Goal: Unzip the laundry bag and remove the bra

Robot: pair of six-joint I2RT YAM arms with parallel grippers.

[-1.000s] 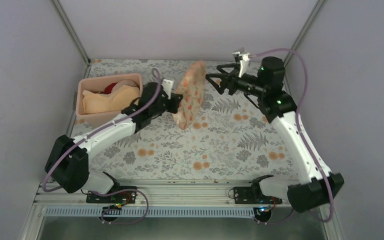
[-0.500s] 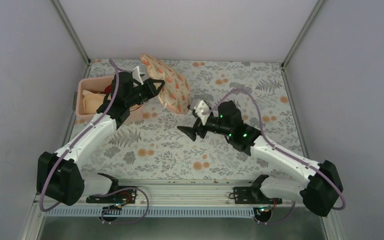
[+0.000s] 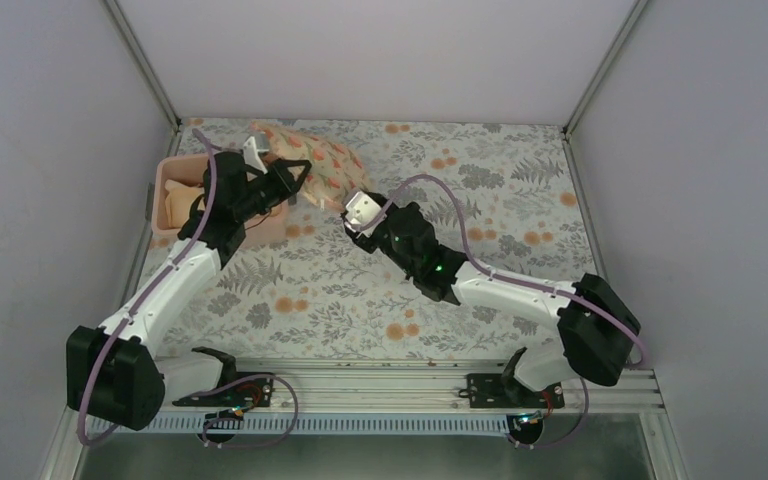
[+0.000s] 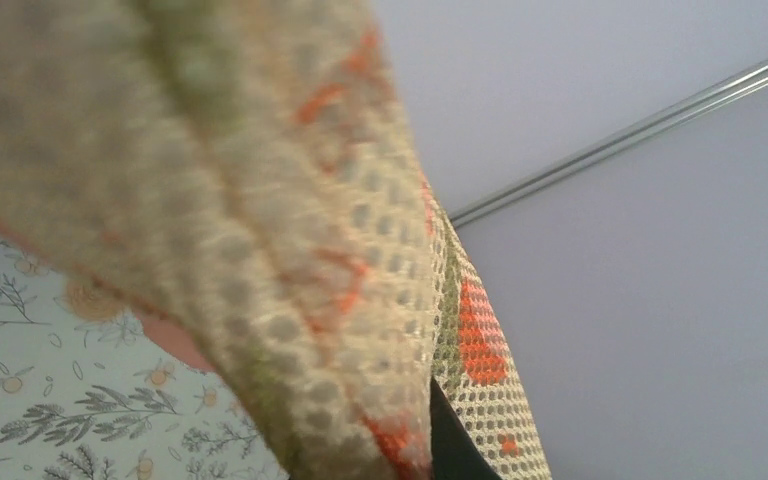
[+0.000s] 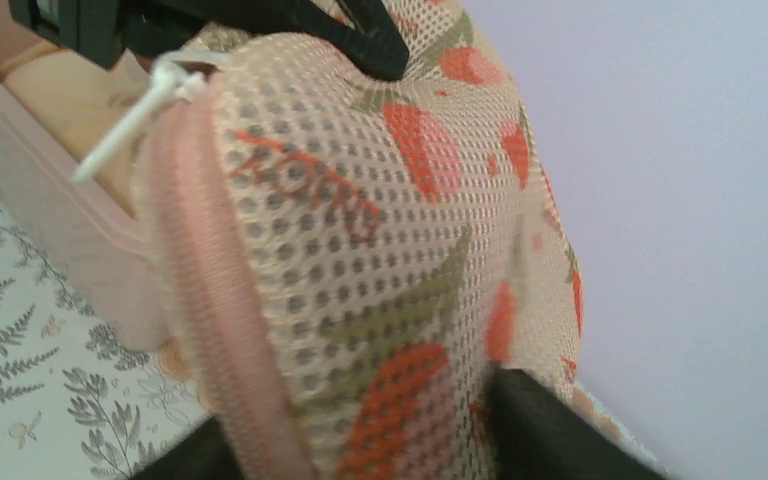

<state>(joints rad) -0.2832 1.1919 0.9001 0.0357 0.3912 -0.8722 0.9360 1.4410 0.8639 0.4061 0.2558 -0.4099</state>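
Laundry bag (image 3: 320, 160) pinched in left jaws; right jaws straddle it, grip unclear.

laundry bag (image 5: 390, 260): coarse open mesh cloth, matt; zip edging (image 5: 200, 300) ribbed woven. bin (image 5: 50, 190): smooth matt plastic. worktop (image 3: 520, 210): matt printed covering.

We see the laundry bag (image 5: 380, 250) in peach-beige mesh, printed with red-orange blotches and olive-green leaves, its zip edging (image 5: 195, 300) soft pink with a white tag (image 5: 130, 120). The pale surface (image 3: 480, 270) carries grey-green ferns and orange blossoms. The bin (image 3: 157, 200) is pink, the cloth (image 3: 173, 205) in it peach, and the arms (image 3: 175, 275) white and black with mauve cables (image 3: 206, 175).
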